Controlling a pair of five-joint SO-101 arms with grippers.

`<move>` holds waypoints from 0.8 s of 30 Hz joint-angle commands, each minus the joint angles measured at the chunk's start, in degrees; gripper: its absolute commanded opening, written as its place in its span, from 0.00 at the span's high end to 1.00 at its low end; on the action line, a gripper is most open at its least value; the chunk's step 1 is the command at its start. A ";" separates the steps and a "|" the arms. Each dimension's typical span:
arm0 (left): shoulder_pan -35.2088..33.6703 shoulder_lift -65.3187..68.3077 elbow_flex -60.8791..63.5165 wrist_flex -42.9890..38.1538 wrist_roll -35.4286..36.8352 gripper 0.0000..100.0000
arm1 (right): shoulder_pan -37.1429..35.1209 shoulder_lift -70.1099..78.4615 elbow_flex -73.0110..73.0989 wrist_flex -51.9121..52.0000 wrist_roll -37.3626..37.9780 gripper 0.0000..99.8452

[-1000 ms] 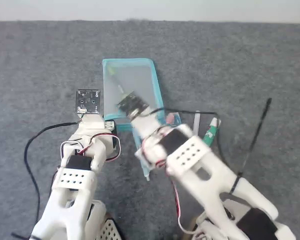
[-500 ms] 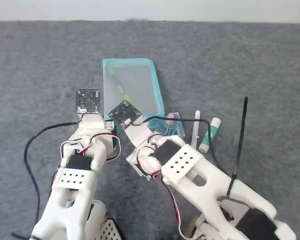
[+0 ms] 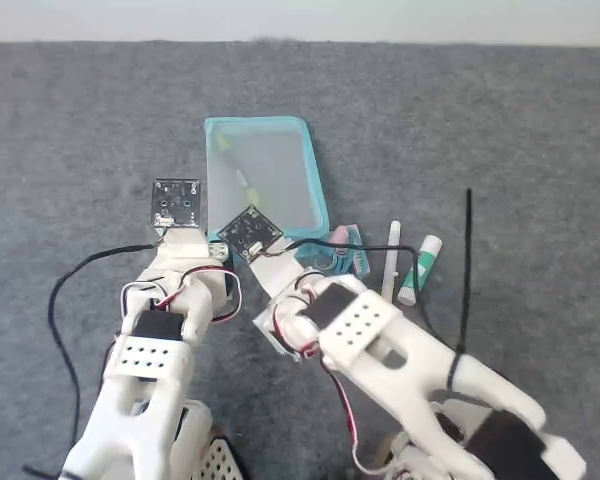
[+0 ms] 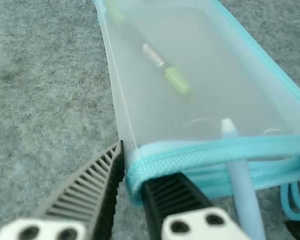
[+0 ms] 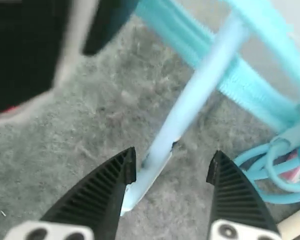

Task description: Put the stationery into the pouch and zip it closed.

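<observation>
Over the past second the right arm has drawn back from over the translucent mesh pouch with teal zip edging [image 3: 265, 165] toward its own base, while the left arm has kept its place. The left gripper [image 4: 137, 170] is clamped on the near corner of the pouch [image 4: 205, 95], its fingers pinching the zip edge and holding the mouth in place on the grey carpeted table [image 3: 90, 120]. The right gripper [image 5: 174, 160] stands with its jaws spread, and the rear end of a slim pale blue pen [image 5: 200, 85] lies between them, close to one finger and apart from the other. That pen [image 4: 237, 170] is half in: its tip sits inside the mesh and its shaft crosses the zip. Its long axis runs from the right gripper's opening straight into the mouth, roughly along the pouch's length, tip pointing away from the arms. The right arm is plainly the nearer one, so a push or grip along that axis looks likely. A green highlighter [image 4: 165, 70] already lies inside, while a white stick [image 3: 390, 262] and a green-and-white marker [image 3: 420, 268] wait just beside the pouch.
</observation>
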 commanded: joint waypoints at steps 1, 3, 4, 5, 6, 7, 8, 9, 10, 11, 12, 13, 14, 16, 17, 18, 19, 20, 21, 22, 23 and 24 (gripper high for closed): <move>0.26 -0.35 -2.33 -0.70 -0.18 0.99 | 1.80 3.21 -6.42 3.12 1.23 0.76; 0.18 -0.35 -2.33 -0.79 -0.26 0.99 | 1.80 5.05 -7.21 4.00 1.23 0.76; 0.18 -0.35 -2.33 -0.79 -0.26 0.99 | 1.89 5.85 -7.30 4.18 1.23 0.77; 0.18 -0.35 -2.33 -0.88 -0.26 0.99 | 1.89 6.20 -7.30 4.26 1.23 0.77; 0.18 -0.35 -2.33 -0.88 -0.26 0.99 | 1.98 6.29 -7.30 4.35 1.23 0.79; 0.18 -0.35 -2.33 -0.88 -0.26 0.99 | 2.59 6.29 -7.21 4.35 1.23 0.83; 0.18 -0.35 -2.33 -0.88 -0.26 0.99 | 3.47 6.20 -7.21 4.44 1.32 0.87; 0.18 -0.35 -2.33 -0.88 -0.26 0.99 | 4.70 6.20 -7.30 4.44 1.32 0.92; 0.18 -0.35 -2.33 -0.88 -0.26 0.99 | 5.93 6.20 -7.47 4.97 1.41 0.96; 0.18 -0.35 -2.33 -0.88 -0.26 0.99 | 7.16 6.11 -8.18 6.11 1.49 1.00; 0.18 -0.35 -2.33 -0.88 -0.26 0.99 | 8.31 5.76 -9.32 7.87 1.49 0.99; 0.26 -0.35 -2.33 -0.88 -0.26 0.99 | 9.36 5.23 -10.55 10.07 1.49 0.98; 0.26 -0.35 -2.33 -0.88 -0.26 0.99 | 10.33 4.53 -12.04 12.00 1.58 0.97; 0.44 -0.35 -2.42 -0.88 -0.26 0.99 | 11.30 2.95 -15.82 15.25 1.67 0.97; 0.44 -0.35 -2.42 -0.88 -0.26 0.99 | 11.47 2.59 -17.93 16.84 1.67 0.97; 0.44 -0.26 -2.42 -0.88 -0.26 0.99 | 11.47 2.33 -20.48 18.51 1.67 0.97; 0.44 -0.26 -2.33 -0.88 -0.26 0.99 | 11.47 2.51 -22.95 20.00 1.67 0.97; 0.35 -0.26 -2.24 -0.88 -0.26 0.99 | 11.47 3.12 -25.58 21.58 1.67 0.97; 0.35 -0.18 -2.24 -0.88 -0.26 0.99 | 11.56 4.00 -28.40 23.16 1.67 0.97; 0.35 -0.18 -2.24 -0.88 -0.26 0.99 | 11.65 5.32 -31.38 24.75 1.67 0.97; 0.44 -0.18 -2.24 -0.88 -0.26 0.99 | 11.65 6.90 -34.64 26.51 1.58 0.97; 0.53 -0.18 -2.24 -0.88 -0.35 0.99 | 11.74 8.75 -37.98 28.09 1.41 0.97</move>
